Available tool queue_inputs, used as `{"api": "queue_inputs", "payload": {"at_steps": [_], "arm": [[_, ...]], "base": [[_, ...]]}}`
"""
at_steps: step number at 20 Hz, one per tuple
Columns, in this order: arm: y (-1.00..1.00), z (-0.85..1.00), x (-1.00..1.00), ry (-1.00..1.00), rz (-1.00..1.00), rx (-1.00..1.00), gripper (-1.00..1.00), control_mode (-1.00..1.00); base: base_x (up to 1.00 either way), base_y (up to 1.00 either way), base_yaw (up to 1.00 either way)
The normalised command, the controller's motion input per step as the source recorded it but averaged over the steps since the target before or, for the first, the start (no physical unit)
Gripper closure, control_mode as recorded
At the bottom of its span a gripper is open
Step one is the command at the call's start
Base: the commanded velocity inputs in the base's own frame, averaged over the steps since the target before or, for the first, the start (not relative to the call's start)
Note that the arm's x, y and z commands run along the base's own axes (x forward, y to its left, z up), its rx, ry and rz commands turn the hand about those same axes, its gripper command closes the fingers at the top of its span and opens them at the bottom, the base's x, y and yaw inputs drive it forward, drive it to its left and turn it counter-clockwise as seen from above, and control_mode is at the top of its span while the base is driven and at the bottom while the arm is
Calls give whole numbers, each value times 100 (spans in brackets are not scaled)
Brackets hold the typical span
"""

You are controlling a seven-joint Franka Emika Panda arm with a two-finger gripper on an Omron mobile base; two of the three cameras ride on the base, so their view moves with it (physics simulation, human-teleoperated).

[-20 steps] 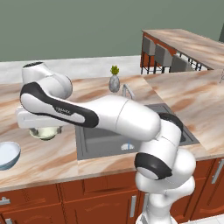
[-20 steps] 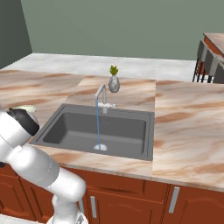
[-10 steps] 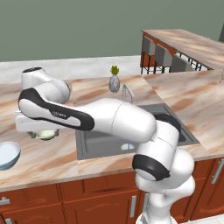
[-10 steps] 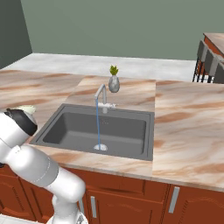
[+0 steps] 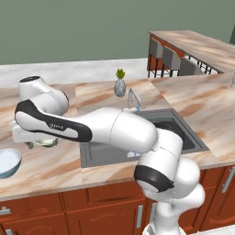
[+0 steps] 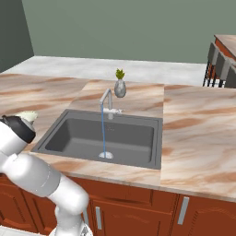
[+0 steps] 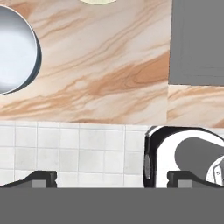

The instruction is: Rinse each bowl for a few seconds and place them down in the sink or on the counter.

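Note:
The small cream-green bowl (image 5: 47, 143) sits on the counter (image 5: 55, 160) left of the sink (image 5: 151, 133), partly hidden under my hand. In the right base view, the same small bowl (image 6: 27, 116) peeks out behind the arm. My gripper (image 7: 111, 179) is open with nothing between its fingertips (image 7: 41, 178); it looks down at the counter. Only the rim of the small bowl (image 7: 98, 1) shows at the top edge there. The larger blue-white bowl (image 5: 7, 163) stands near the counter's front left. Its pale inside (image 7: 13, 57) shows at the left of the hand view.
Water runs in a thin stream (image 6: 103, 133) from the silver faucet (image 6: 107, 99) into the dark sink (image 6: 73, 136). A small grey vase with a plant (image 5: 120, 86) stands behind the faucet. Bar stools (image 5: 170, 57) stand at the raised counter on the far right.
The arm has drifted slightly left and lower over the small bowl. The jaws have stayed open and the bowls have not moved.

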Motion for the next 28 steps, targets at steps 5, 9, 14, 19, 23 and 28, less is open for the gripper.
{"api": "queue_inputs", "payload": {"at_steps": [5, 9, 14, 19, 23, 28], "arm": [[20, -14, 16, -2, 7, 2, -100, -100], [19, -13, 15, -2, 6, 2, -100, -100], [18, -13, 13, -3, 6, 2, -100, -100], [15, -14, 12, -3, 6, 2, -100, -100], [15, -16, 11, -3, 6, 2, -100, -100], [13, -17, 10, -2, 6, 3, -100, -100]], "base": [[0, 0, 0], [0, 0, 0], [0, 0, 0], [0, 0, 0], [0, 0, 0], [0, 0, 0]]}}
